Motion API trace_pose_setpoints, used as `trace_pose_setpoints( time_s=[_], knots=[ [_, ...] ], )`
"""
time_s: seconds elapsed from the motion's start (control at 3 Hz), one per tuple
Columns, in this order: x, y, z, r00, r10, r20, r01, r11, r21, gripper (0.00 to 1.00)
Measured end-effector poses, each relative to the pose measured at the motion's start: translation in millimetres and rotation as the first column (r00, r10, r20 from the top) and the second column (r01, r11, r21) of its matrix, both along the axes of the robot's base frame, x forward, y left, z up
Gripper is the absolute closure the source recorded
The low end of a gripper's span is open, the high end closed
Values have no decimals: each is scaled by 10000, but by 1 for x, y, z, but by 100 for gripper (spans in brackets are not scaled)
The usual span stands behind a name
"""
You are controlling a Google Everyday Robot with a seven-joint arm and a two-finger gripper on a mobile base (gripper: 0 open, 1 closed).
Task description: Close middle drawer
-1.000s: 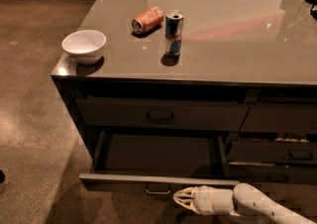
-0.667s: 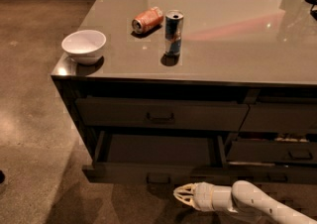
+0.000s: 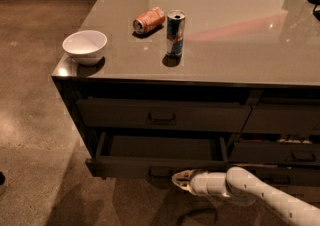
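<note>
The middle drawer (image 3: 125,166) is a wide, shallow dark drawer below the counter, pulled partly out with its dark inside showing. Its small loop handle (image 3: 159,172) sits at the centre of the low front. My gripper (image 3: 178,179) is at the end of the white arm that comes in from the lower right. Its tip is right at the drawer front, just right of the handle.
Above is a taller closed drawer (image 3: 161,115) with a dark handle. More drawers (image 3: 295,152) stand at the right. On the counter (image 3: 240,45) are a white bowl (image 3: 85,46), a lying orange can (image 3: 148,20) and an upright blue can (image 3: 175,26). Brown floor (image 3: 35,95) lies at the left.
The middle drawer has slid inward: its front is now closer to the cabinet and less of the inside shows. My gripper has followed it, staying at the front.
</note>
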State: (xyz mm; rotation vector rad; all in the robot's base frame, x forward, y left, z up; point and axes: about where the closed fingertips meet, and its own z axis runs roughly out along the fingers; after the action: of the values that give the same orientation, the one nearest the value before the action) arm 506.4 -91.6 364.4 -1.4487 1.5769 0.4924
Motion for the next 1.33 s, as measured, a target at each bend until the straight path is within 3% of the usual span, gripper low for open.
trace_pose_setpoints(
  time_s=[0.33,0.67,1.33],
  knots=[
    [16,2,6,9999,-54,92,55,10000,-73,100],
    [48,0,15,9997,-95,213,101,9995,-285,100],
    [102,-17,18,9997,-169,164,179,9975,-677,100]
  ],
)
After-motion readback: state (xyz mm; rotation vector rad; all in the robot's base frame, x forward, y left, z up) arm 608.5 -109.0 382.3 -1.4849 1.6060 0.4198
